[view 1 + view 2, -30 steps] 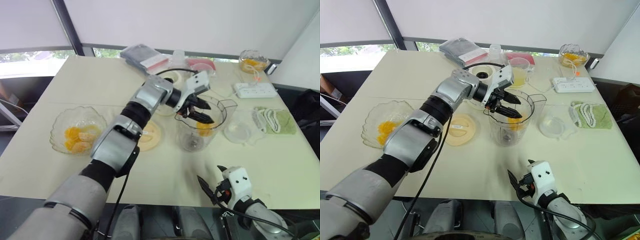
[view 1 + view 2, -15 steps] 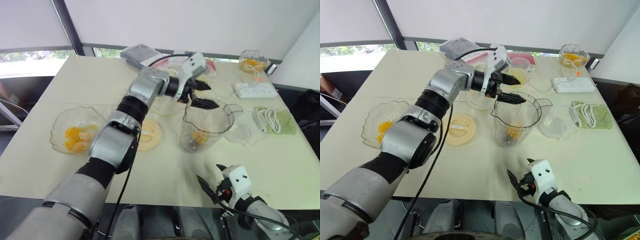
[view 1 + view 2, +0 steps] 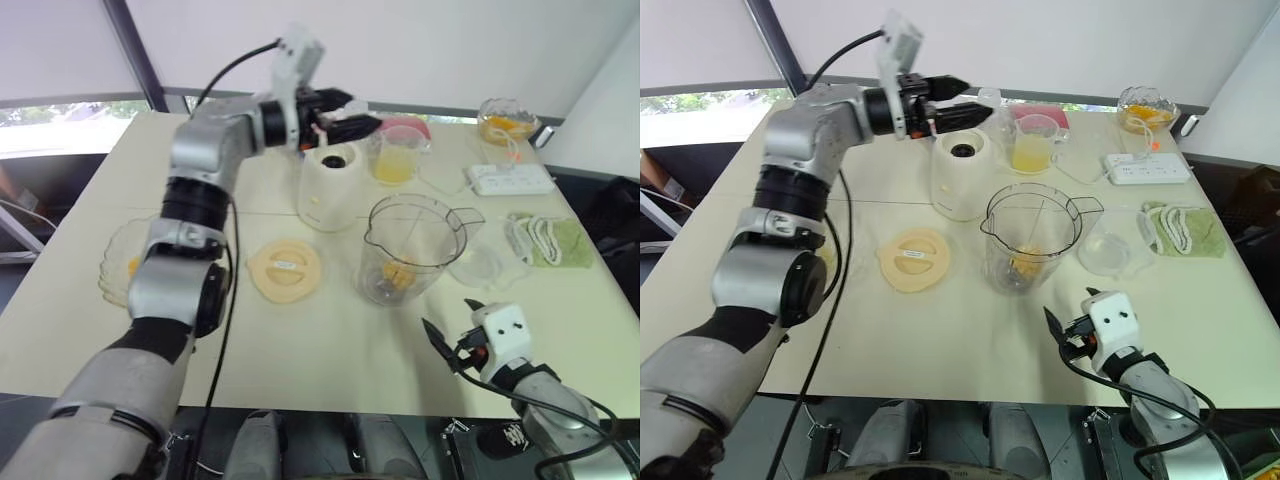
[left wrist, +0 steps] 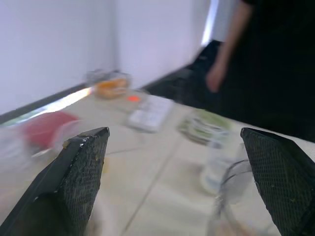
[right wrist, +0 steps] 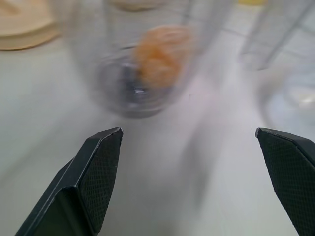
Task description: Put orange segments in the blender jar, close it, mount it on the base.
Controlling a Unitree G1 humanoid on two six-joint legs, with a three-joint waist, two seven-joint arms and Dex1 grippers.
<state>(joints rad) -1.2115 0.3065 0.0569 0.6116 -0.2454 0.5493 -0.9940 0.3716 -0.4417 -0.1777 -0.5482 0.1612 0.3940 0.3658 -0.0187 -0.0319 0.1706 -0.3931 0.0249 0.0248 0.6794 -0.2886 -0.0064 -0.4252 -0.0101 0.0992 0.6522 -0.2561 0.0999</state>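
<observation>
up near the blender base (image 3: 328, 195), left gripper (image 3: 362, 110) spread; right gripper (image 3: 447, 316) spread near the jar (image 3: 415, 250); lid label (image 3: 286, 266) illegible

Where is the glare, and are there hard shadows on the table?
Left eye view: the window strip behind the table glares white; shadows under the jar and lid are faint, soft. Left wrist view: a person shows dark against a bright wall.

clear blender jar (image 3: 413, 245) holding an orange segment (image 3: 399, 272), cream lid (image 3: 285, 268), white base (image 3: 329, 188), pale yellow counter (image 3: 100, 180), green cloth (image 3: 545, 240).
</observation>
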